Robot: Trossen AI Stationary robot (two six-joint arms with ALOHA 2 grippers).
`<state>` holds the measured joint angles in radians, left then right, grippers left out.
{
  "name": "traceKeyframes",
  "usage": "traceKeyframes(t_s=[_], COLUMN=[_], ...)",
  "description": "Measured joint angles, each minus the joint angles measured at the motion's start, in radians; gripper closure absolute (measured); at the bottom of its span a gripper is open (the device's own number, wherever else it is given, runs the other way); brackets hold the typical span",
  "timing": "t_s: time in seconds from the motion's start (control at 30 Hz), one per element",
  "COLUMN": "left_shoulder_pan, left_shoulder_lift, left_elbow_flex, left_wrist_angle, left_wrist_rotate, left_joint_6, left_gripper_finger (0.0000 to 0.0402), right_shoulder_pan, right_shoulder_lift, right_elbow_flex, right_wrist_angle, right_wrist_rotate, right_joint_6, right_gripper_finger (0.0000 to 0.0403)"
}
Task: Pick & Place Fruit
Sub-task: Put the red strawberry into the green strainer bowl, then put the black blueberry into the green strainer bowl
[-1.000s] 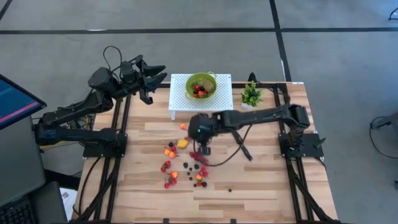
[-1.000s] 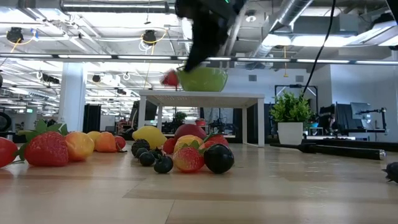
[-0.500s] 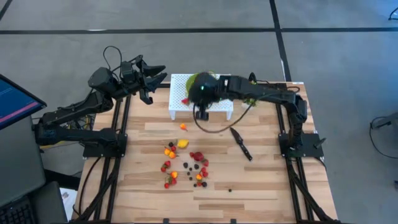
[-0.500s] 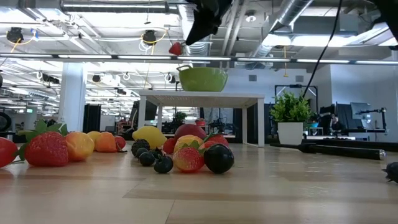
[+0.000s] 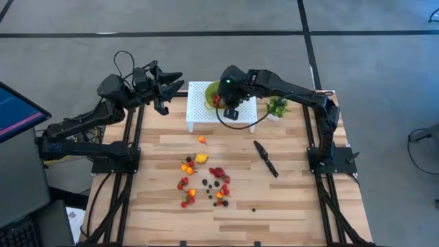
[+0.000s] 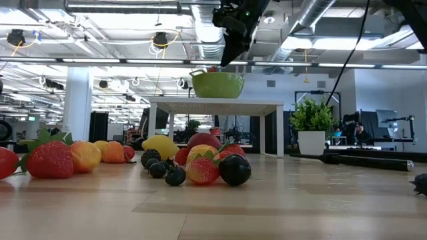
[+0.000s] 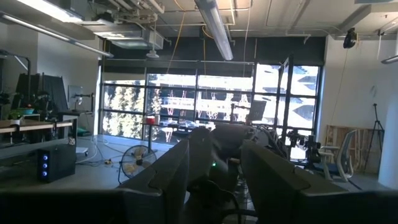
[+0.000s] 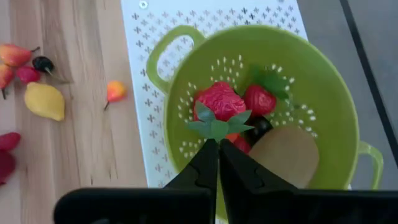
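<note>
Right gripper [image 8: 213, 163] with strawberry [image 8: 219, 109], from the table fruit to above the green colander [image 8: 323, 93]

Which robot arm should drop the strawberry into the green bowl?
The right one. The right gripper already pinches the strawberry by its leaves directly over the green colander. The left gripper hangs off the table's far-left corner, holding nothing.

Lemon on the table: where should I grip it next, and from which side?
Probably pinch the lemon across its narrow waist, coming straight down. It lies flat, pointed ends tapering, so the middle gives most purchase; small fruits crowd one side. The right gripper is shut on a strawberry over the colander.
</note>
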<state>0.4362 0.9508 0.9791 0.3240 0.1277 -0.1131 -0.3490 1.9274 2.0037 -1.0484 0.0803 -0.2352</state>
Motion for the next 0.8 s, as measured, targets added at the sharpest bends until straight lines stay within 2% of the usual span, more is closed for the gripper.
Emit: traceKeyframes(t_s=[0.27,0.8], left_shoulder_pan=[0.000,0.000], left_shoulder_lift=[0.000,0.000], left_elbow_flex=[0.000,0.000], left_wrist_angle=[0.000,0.000], left_wrist_rotate=[0.000,0.000], left_joint_6=[0.000,0.000], left_gripper_finger=[0.0259,0.0259], right_shoulder_pan=[-0.036,-0.037], right_shoulder_lift=[0.000,0.000], right_elbow_flex=[0.000,0.000], right_wrist_angle=[-0.063,-0.080], right_wrist_rotate=[-0.001,-0.002], right_joint_6=[0.037,0.045], right_gripper_finger=[0.0390,0.0321])
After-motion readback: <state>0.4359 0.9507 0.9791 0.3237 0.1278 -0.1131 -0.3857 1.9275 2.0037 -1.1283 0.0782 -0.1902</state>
